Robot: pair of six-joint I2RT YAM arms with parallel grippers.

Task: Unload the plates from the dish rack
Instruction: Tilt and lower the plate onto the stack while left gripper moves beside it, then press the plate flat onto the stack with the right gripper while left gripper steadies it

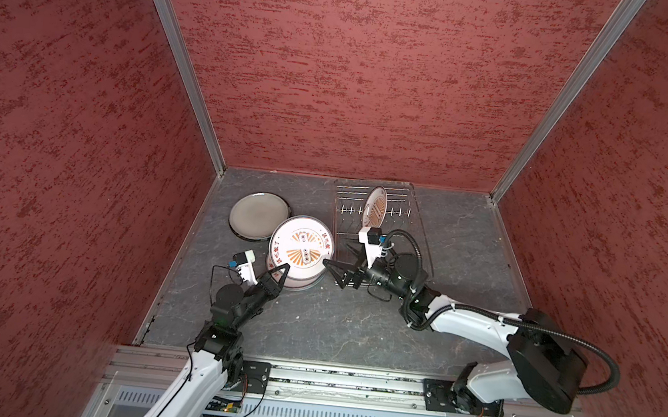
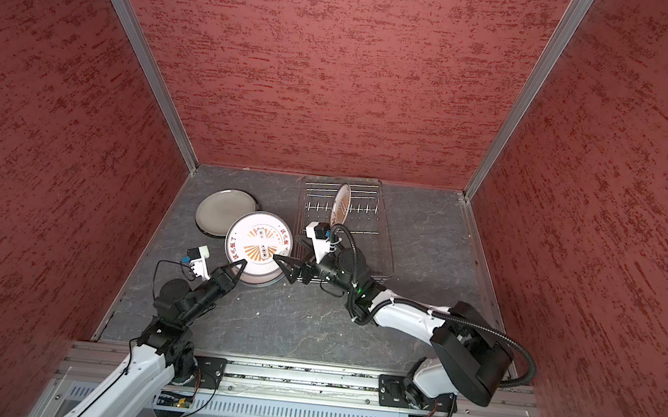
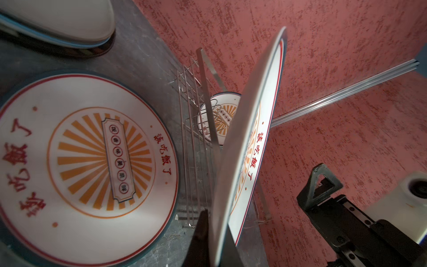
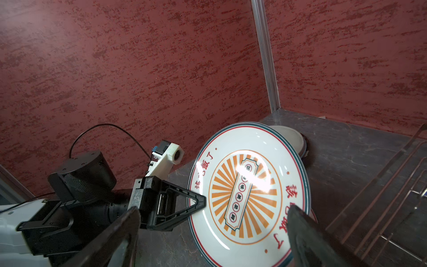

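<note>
Sunburst plate (image 4: 249, 191) tilted, left arm (image 1: 231, 304) stretched forward, jaws pinching rim.

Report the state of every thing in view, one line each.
left end effector: shut on the held plate's rim
held plate: tilted above the stack
right end effector: open, empty
stack: flat on the table
grey plate: flat on the table
racked plate: upright in the dish rack
</note>
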